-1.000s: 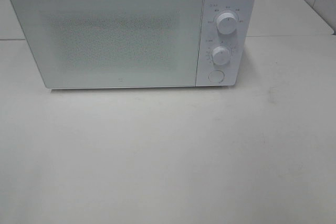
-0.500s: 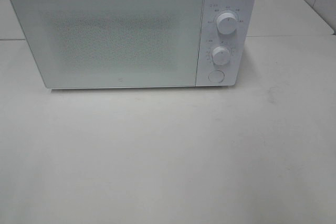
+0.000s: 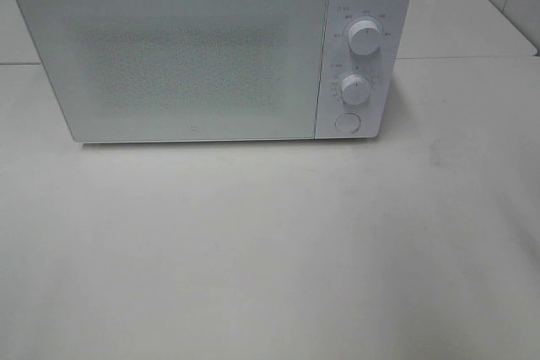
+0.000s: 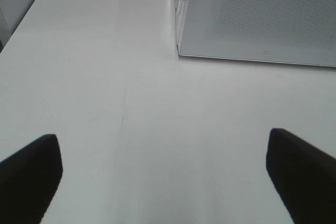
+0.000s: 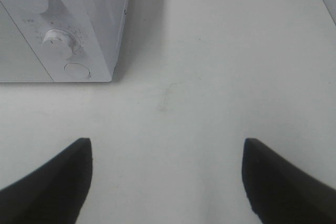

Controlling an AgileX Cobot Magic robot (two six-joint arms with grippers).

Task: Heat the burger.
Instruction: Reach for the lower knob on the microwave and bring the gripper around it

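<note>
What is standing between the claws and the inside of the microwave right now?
The closed microwave door covers the whole opening, beside the knobs. The left claw and right claw hang open over the table in front of it, nothing else between. The burger shows in no view.

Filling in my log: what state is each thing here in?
Microwave door: shut.
Upper knob: setting unreadable.
Lower knob: setting unreadable.
Left gripper: open, empty.
Right gripper: open, empty.
Burger: not in view.
</note>
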